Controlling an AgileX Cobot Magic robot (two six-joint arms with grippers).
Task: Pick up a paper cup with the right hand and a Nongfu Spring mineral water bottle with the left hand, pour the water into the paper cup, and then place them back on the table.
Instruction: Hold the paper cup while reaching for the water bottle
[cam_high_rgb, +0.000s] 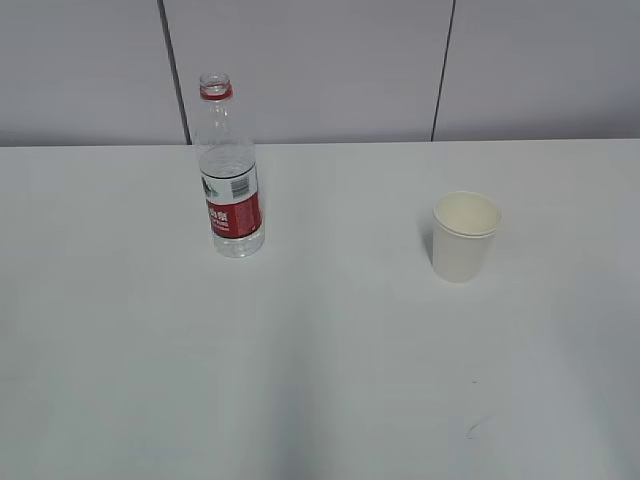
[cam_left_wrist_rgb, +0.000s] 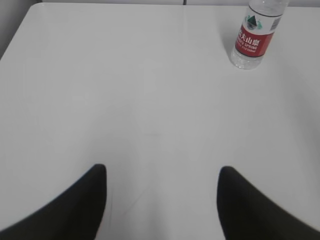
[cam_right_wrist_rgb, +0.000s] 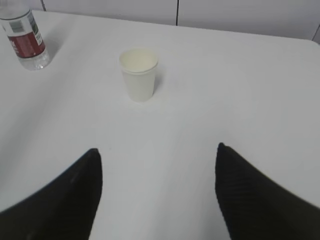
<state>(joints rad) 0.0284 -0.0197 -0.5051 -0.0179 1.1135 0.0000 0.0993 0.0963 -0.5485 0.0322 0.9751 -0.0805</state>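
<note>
The Nongfu Spring bottle (cam_high_rgb: 231, 180) stands upright and uncapped on the white table (cam_high_rgb: 320, 380), at the left. It also shows in the left wrist view (cam_left_wrist_rgb: 254, 37) at the top right, and in the right wrist view (cam_right_wrist_rgb: 25, 37) at the top left. The paper cup (cam_high_rgb: 465, 236) stands upright at the right, and shows ahead of the right gripper (cam_right_wrist_rgb: 139, 74). My left gripper (cam_left_wrist_rgb: 162, 172) is open and empty, well short of the bottle. My right gripper (cam_right_wrist_rgb: 157, 152) is open and empty, short of the cup. Neither arm shows in the exterior view.
A grey panelled wall (cam_high_rgb: 320, 70) runs behind the table's far edge. The table's left corner (cam_left_wrist_rgb: 35, 7) shows in the left wrist view.
</note>
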